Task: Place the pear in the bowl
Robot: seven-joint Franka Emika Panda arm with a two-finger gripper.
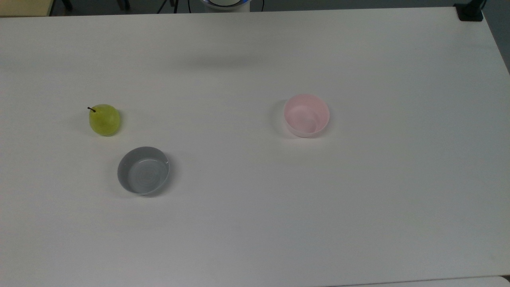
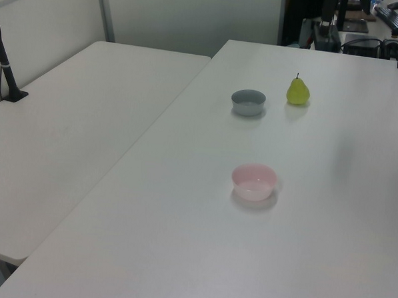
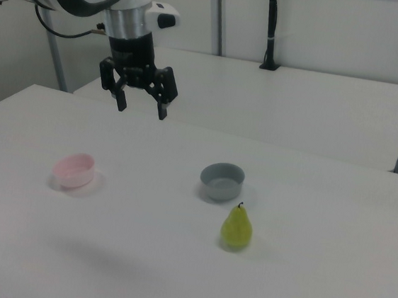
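The yellow-green pear (image 1: pixel 104 119) (image 2: pixel 297 92) (image 3: pixel 236 226) stands upright on the white table, stem up, at the top view's left. The pale pink bowl (image 1: pixel 306 115) (image 2: pixel 254 182) (image 3: pixel 74 169) sits empty right of centre in the top view, far from the pear. High above the table in the right view hangs my gripper (image 3: pixel 143 107), open, with nothing between its fingers. It is above and behind the space between the two bowls, well clear of the pear.
An empty grey bowl (image 1: pixel 143 170) (image 2: pixel 248 101) (image 3: pixel 221 180) sits close beside the pear. A second white table (image 2: pixel 66 135) adjoins the first. A black post (image 3: pixel 270 28) stands on the far table, and a black clamp (image 1: pixel 470 11) marks the top view's upper right corner.
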